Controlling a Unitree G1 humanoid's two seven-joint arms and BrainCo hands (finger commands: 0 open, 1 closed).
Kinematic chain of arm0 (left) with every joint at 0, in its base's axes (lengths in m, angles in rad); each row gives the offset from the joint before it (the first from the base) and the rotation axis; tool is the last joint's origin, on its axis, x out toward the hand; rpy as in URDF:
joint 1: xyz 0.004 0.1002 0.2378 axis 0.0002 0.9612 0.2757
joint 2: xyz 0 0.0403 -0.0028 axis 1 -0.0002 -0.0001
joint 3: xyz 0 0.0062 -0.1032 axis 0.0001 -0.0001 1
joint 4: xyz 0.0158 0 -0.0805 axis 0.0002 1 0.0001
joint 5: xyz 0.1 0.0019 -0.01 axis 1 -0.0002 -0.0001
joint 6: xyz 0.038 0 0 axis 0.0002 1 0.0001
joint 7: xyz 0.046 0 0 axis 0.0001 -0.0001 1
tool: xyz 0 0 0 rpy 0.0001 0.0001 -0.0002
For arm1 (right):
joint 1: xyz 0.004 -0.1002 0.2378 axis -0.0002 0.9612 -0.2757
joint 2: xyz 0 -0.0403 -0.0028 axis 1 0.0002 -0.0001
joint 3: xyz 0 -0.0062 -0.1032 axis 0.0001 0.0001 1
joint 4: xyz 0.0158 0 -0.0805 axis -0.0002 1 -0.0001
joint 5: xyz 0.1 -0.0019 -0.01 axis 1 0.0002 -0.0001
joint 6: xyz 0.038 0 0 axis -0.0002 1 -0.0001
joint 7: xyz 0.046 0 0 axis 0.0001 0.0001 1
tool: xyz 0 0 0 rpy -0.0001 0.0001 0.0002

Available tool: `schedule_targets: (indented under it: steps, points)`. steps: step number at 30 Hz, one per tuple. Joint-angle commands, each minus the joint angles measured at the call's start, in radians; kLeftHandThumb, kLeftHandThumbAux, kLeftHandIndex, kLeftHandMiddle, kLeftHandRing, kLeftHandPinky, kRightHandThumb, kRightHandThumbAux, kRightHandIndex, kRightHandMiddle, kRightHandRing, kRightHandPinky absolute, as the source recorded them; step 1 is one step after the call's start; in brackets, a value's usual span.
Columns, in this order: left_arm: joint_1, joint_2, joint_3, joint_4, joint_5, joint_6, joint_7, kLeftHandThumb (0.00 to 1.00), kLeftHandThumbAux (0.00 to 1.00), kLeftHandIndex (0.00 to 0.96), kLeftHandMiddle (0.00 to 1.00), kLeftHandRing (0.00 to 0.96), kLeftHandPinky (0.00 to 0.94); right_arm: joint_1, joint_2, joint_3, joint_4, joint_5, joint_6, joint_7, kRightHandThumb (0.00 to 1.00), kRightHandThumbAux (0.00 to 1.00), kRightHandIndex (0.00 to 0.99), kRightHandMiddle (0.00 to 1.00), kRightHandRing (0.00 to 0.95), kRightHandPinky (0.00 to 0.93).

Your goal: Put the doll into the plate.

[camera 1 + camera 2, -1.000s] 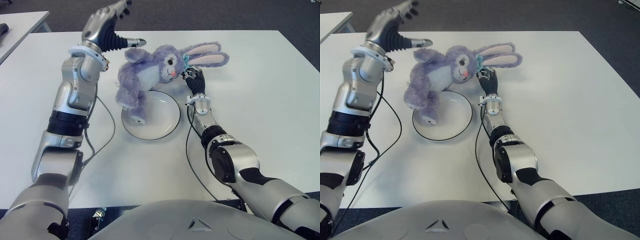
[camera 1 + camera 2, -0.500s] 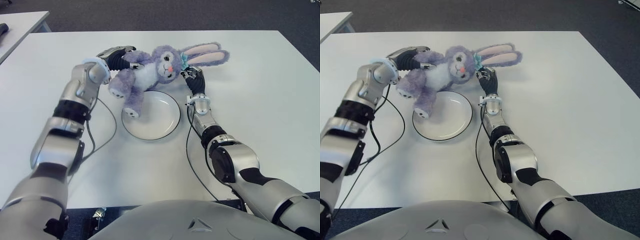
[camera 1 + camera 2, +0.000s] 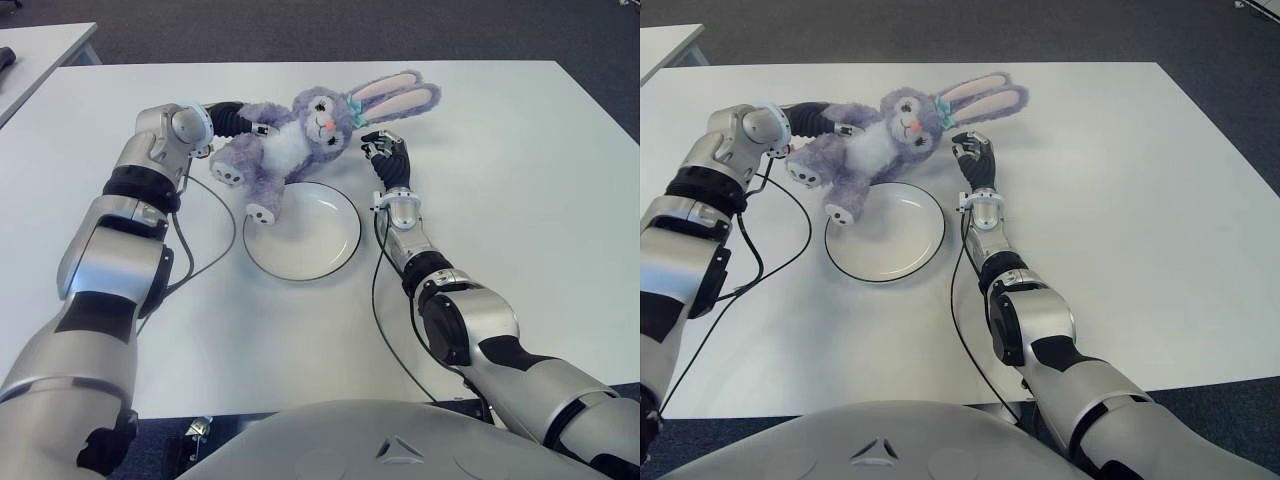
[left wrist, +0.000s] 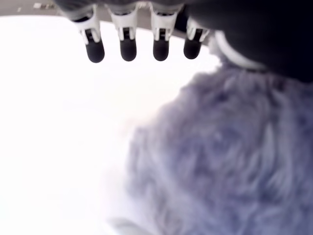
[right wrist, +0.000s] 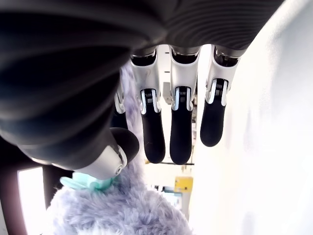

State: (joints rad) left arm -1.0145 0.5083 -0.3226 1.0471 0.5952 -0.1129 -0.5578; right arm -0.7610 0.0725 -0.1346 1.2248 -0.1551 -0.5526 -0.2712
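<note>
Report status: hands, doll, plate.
Left hand at doll's arm, grip unconfirmed. Right hand open beside its head. One doll foot over plate rim, body outside. Nothing blocking.

The doll (image 3: 295, 140) is a purple plush rabbit with long pink-lined ears, lying tilted, one foot over the far rim of the white round plate (image 3: 322, 243), mostly outside it.

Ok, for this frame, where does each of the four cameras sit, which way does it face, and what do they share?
Left eye: on the head, facing down at the table; both arms, rabbit doll, plate.
Right eye: beside it, same scene shifted; left hand at the doll, right hand near its head.
Left wrist: along four straight fingers over purple fur.
Right wrist: along its fingers, fur and teal bow close.
All four share the doll.
</note>
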Motion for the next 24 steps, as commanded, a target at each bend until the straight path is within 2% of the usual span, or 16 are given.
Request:
schedule_targets:
  steps: [1,3,4,5,6,8,10,13,15,16,17,20,24]
  points:
    - [0.019,-0.056,-0.037,0.093,-0.024,-0.013,-0.101,0.06,0.308,0.0,0.0,0.0,0.037,0.215,0.051,-0.003,0.139,0.002,0.13,-0.001,0.682,0.739,0.411,0.369,0.364,0.342]
    - [0.018,-0.053,-0.037,0.097,-0.032,-0.023,-0.101,0.058,0.317,0.0,0.0,0.0,0.048,0.215,0.051,-0.004,0.139,0.002,0.13,-0.001,0.681,0.739,0.411,0.368,0.363,0.343]
    - [0.019,-0.052,-0.035,0.098,-0.037,-0.026,-0.101,0.051,0.33,0.0,0.0,0.102,0.229,0.215,0.051,-0.004,0.139,0.003,0.129,0.0,0.682,0.739,0.411,0.368,0.363,0.347]
    - [0.019,-0.052,-0.035,0.1,-0.04,-0.027,-0.1,0.045,0.348,0.0,0.042,0.177,0.322,0.215,0.051,-0.004,0.139,0.003,0.128,0.0,0.682,0.739,0.411,0.368,0.363,0.345]
    - [0.021,-0.052,-0.033,0.1,-0.046,-0.026,-0.1,0.044,0.35,0.0,0.049,0.19,0.337,0.216,0.052,-0.004,0.139,0.003,0.128,0.0,0.682,0.739,0.411,0.368,0.362,0.345]
    - [0.022,-0.056,-0.023,0.102,-0.06,-0.009,-0.095,0.036,0.404,0.0,0.196,0.304,0.408,0.216,0.052,-0.005,0.139,0.005,0.127,0.001,0.681,0.739,0.411,0.368,0.36,0.336]
    - [0.023,-0.062,-0.01,0.104,-0.076,0.021,-0.087,0.034,0.426,0.0,0.252,0.34,0.426,0.216,0.053,-0.006,0.139,0.005,0.127,0.002,0.681,0.739,0.411,0.367,0.359,0.334]
    - [0.025,-0.069,0.001,0.103,-0.094,0.059,-0.076,0.044,0.477,0.09,0.336,0.421,0.498,0.216,0.054,-0.006,0.139,0.005,0.128,0.001,0.68,0.739,0.41,0.366,0.358,0.336]
    - [0.025,-0.071,-0.006,0.099,-0.093,0.071,-0.069,0.046,0.483,0.104,0.347,0.432,0.508,0.216,0.054,-0.006,0.139,0.005,0.129,0.0,0.679,0.739,0.41,0.366,0.358,0.336]
    - [0.027,-0.073,-0.01,0.093,-0.091,0.076,-0.058,0.059,0.491,0.191,0.433,0.497,0.569,0.216,0.054,-0.007,0.139,0.005,0.129,-0.002,0.679,0.74,0.41,0.366,0.357,0.34]
    - [0.028,-0.075,-0.013,0.089,-0.09,0.08,-0.05,0.071,0.505,0.319,0.579,0.626,0.69,0.215,0.054,-0.007,0.139,0.006,0.13,-0.003,0.679,0.74,0.409,0.366,0.357,0.341]
    - [0.042,-0.075,-0.006,0.071,-0.1,0.079,-0.008,0.097,0.517,0.397,0.661,0.706,0.789,0.215,0.055,-0.008,0.139,0.006,0.131,-0.006,0.678,0.74,0.408,0.365,0.356,0.335]
    - [0.071,-0.074,0.006,0.036,-0.107,0.07,0.078,0.12,0.535,0.443,0.702,0.738,0.824,0.214,0.056,-0.007,0.139,0.005,0.134,-0.009,0.678,0.74,0.408,0.363,0.353,0.327]
